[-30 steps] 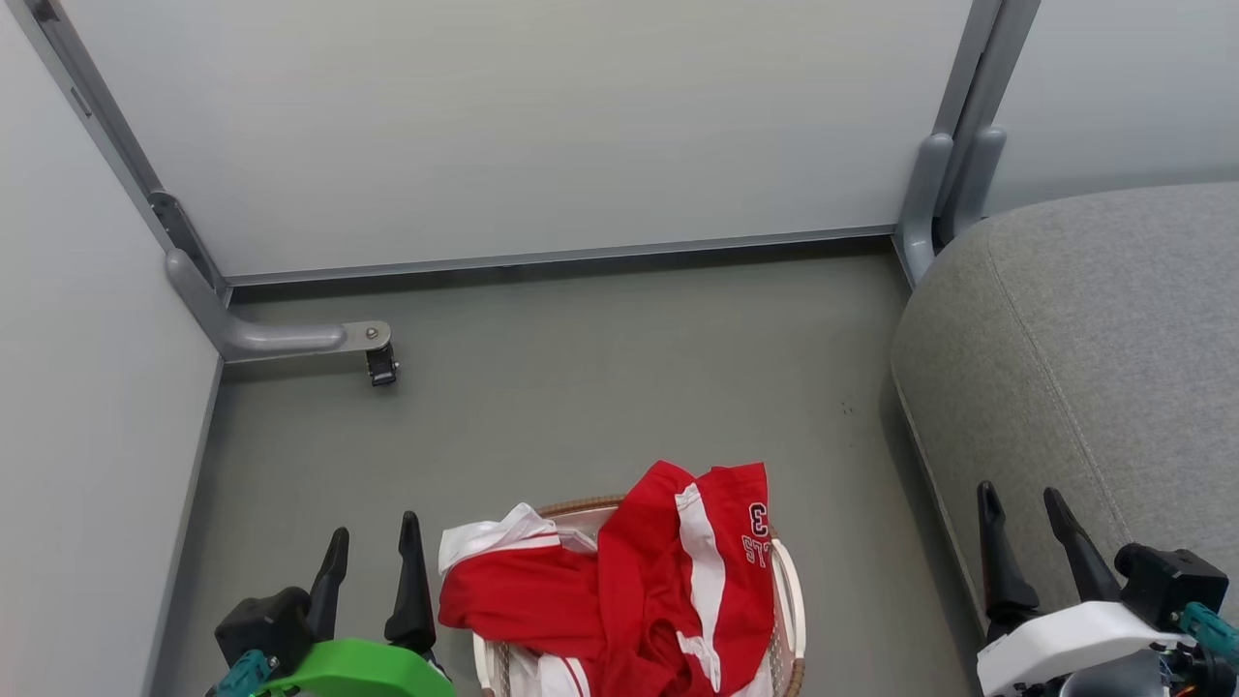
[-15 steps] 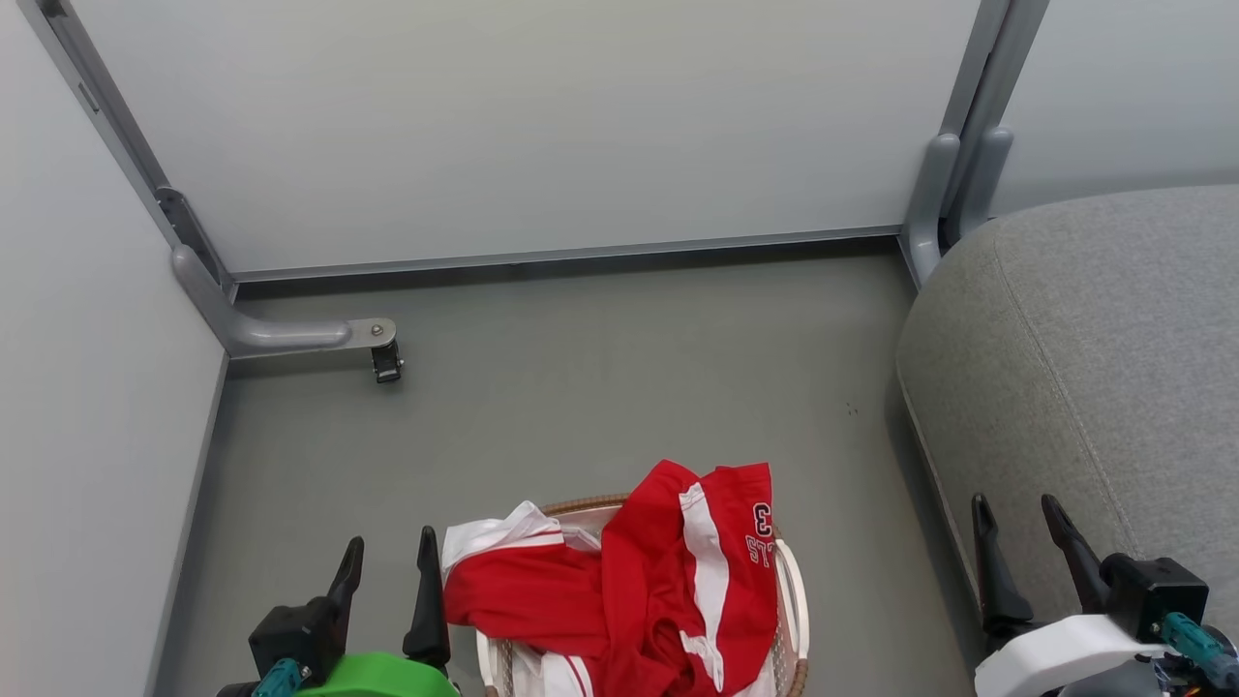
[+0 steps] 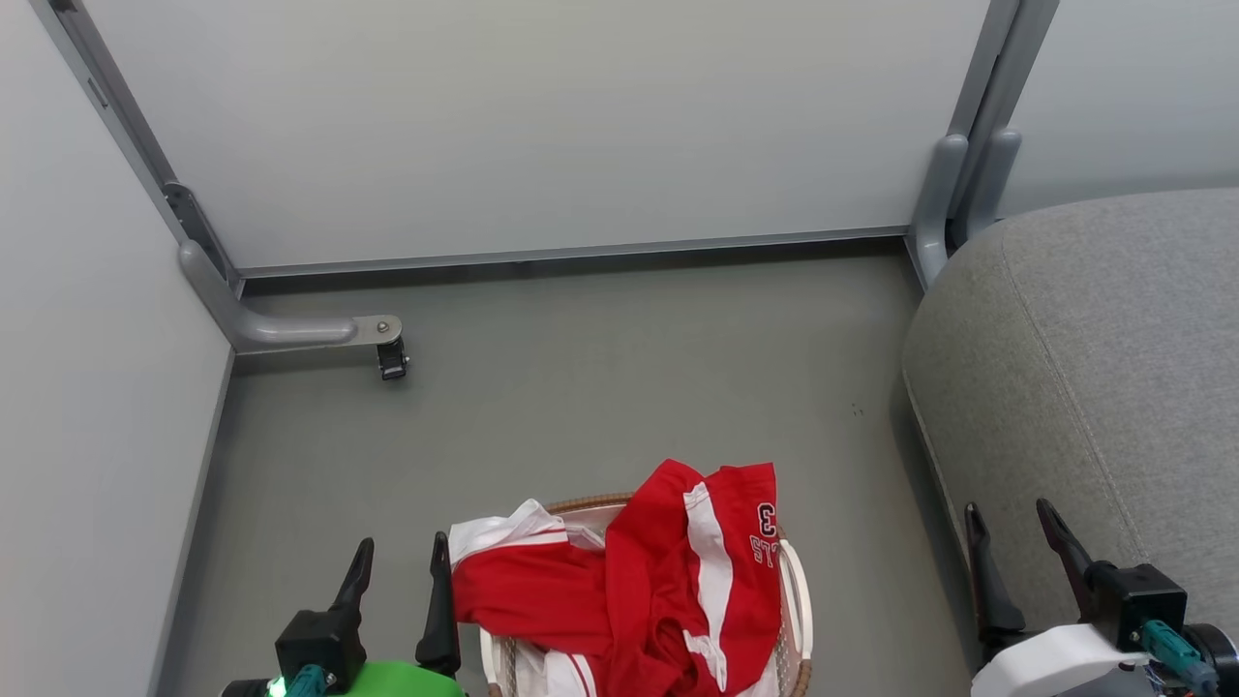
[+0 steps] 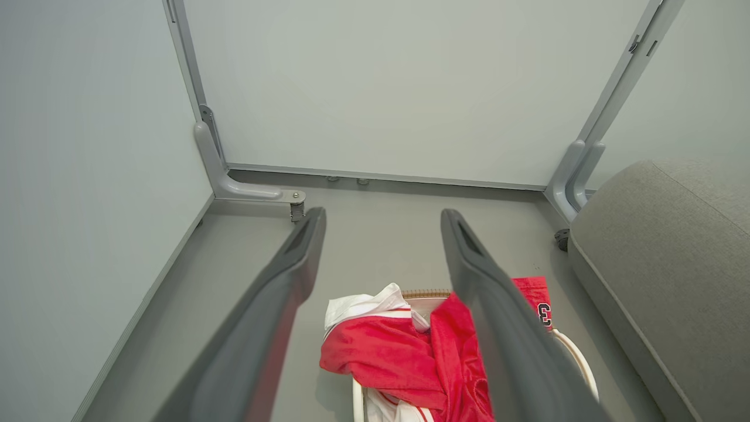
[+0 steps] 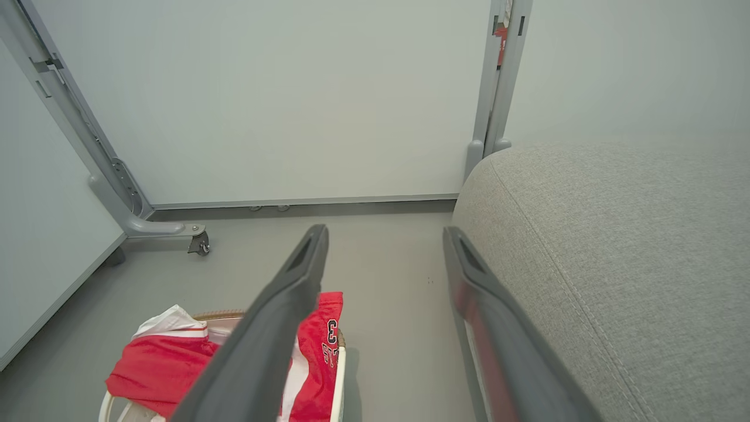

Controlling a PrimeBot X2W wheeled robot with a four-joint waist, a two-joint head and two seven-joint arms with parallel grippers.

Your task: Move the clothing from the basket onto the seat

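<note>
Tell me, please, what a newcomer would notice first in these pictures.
The bright red clothing heaped in the basket, bottom centre of the head view, stands out against the grey floor. The large grey seat takes the right side, and the left gripper and right gripper flank the basket, both open.

Right of the left gripper (image 3: 403, 544), black-fingered and bright green at the wrist, the clothing (image 3: 561, 590) is red with white stripes, one piece bearing a white 3 and lettering. The basket (image 3: 800, 602) under it is cream-white, its rim brown weave. Beside the right gripper (image 3: 1007, 508), black-fingered and white at the wrist, the seat (image 3: 1094, 368) is flecked grey. Ahead of both, the floor (image 3: 600, 387) is dull grey-green.
</note>
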